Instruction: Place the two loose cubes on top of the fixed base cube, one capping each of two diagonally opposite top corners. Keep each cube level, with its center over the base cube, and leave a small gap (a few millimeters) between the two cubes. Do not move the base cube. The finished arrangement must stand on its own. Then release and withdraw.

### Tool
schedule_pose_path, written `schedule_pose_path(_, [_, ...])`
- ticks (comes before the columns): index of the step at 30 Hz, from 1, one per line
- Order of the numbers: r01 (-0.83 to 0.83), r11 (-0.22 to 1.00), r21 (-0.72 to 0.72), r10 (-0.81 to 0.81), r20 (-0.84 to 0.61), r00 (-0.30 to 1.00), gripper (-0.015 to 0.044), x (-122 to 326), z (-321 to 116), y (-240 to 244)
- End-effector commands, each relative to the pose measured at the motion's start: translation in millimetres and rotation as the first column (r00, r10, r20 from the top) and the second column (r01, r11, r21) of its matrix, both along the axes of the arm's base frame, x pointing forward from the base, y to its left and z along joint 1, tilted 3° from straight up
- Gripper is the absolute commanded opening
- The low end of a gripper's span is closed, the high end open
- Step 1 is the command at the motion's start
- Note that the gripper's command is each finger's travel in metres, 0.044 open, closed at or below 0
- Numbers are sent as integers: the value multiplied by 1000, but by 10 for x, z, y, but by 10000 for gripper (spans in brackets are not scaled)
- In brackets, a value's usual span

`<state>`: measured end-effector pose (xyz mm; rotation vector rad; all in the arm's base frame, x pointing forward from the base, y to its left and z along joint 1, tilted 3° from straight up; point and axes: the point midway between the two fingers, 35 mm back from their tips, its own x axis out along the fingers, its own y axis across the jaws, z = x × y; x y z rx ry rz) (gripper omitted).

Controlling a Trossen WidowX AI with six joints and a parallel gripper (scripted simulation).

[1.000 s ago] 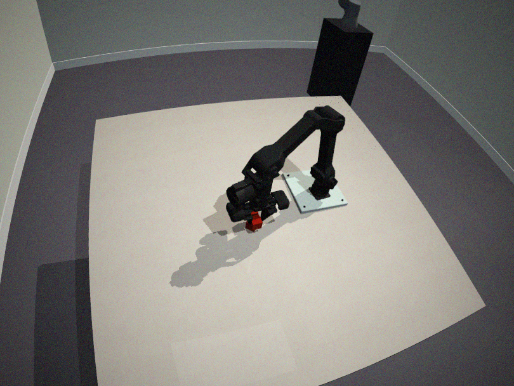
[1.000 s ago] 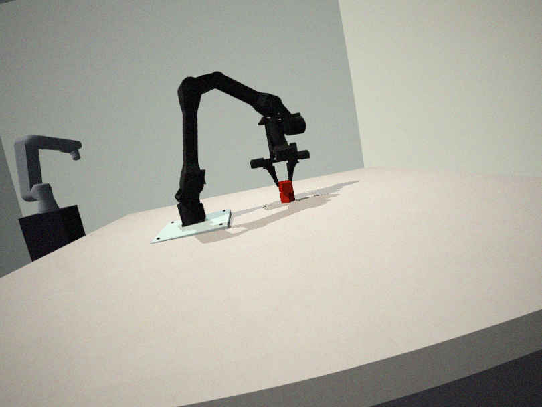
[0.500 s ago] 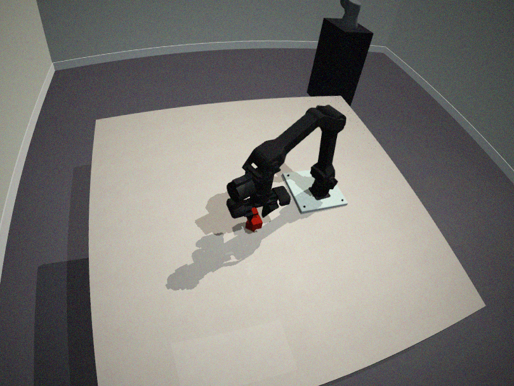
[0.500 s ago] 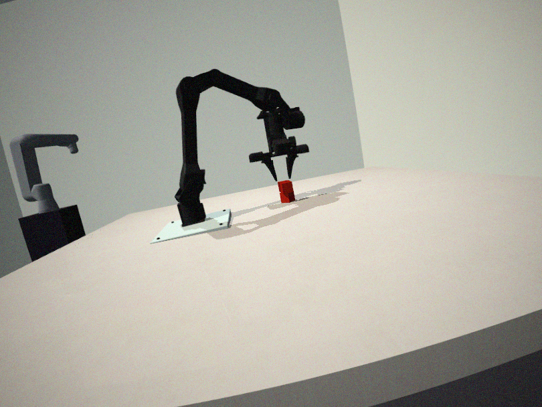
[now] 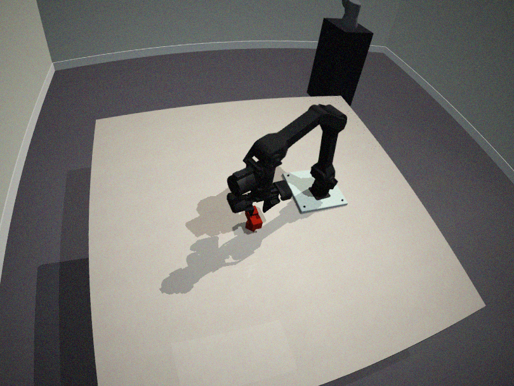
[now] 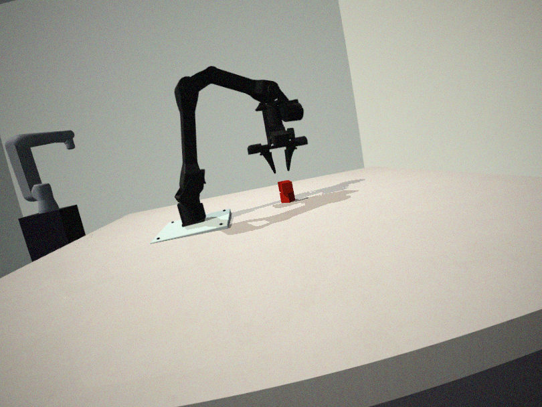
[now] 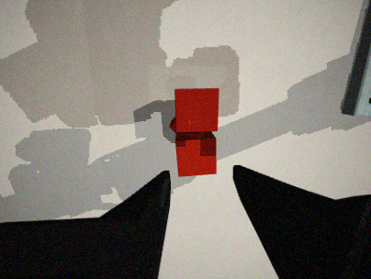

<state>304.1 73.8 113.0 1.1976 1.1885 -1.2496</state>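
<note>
Currently, the jaws [image 5: 257, 210] [image 6: 282, 171] hang parted and holding nothing above the red cubes [image 5: 253, 221] [image 6: 286, 191] [image 7: 196, 110], which stand stacked on the table [image 5: 353, 270] [image 6: 262, 298] [image 7: 275, 69].

The end effector [image 6: 281, 171] hovers above red cubes [image 6: 286, 191].

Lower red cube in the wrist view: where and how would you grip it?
I'd pinch the left and right faces of this cube, descending from above. Its sides roughly face the end effector's fingertips, while the other upper cube crowds its far side.
</note>
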Motion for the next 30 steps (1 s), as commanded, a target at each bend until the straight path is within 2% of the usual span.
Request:
schedule_pose_path(1, [4, 1000, 1, -4, 3, 1000, 205, 6, 80, 5])
schedule_pose_path(11, [4, 1000, 1, -4, 3, 1000, 205, 7, 191, 8])
schedule_pose_path(18, [0, 1000, 1, 0, 3, 1000, 389, 8, 263, 9])
schedule_pose_path(19, [0, 1000, 1, 0, 3, 1000, 400, 8, 274, 10])
schedule_pose_path(25, [-1, 1000, 0, 1, 1, 1000, 400, 2, 276, 33])
schedule_pose_path(30, [-1, 1000, 6, 1, 0, 1000, 400, -193, 278, 682])
